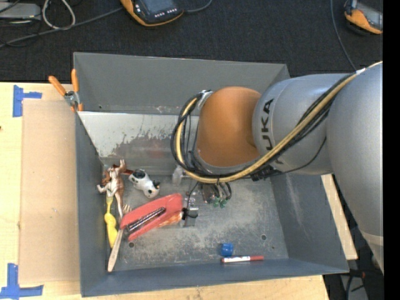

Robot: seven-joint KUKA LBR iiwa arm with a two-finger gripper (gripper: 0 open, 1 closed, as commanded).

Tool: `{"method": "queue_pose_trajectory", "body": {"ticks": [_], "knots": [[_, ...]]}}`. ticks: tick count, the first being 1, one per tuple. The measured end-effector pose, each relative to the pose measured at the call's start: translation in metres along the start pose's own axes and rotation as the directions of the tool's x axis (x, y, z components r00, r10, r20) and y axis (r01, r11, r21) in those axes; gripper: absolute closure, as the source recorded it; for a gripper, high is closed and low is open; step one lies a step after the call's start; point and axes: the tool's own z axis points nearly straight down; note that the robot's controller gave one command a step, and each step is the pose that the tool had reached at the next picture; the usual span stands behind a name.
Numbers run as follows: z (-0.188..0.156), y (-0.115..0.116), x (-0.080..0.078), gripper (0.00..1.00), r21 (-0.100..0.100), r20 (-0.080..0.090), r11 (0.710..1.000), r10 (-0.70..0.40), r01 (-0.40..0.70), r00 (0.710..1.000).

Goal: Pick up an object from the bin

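- Hovering at the grasp stage, the gripper [189, 209] is touching or just beside the right end of the red flat tool [152, 216], left of the bin's [156, 86] middle.
- How open it is cannot be told.
- Next likely: clamp, then lift.

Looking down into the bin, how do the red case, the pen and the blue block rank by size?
Largest: the red case, by far. Then the pen, long but thin. Smallest: the blue block beside it.
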Motion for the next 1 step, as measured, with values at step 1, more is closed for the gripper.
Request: {"method": "queue_pose_trajectory", "body": {"ticks": [1], "knots": [[-0.0038, -0.0004, -0.0020, 0.00, -0.001, 0.007, 1.000, 0.003, -0.003, 1.000]]}}
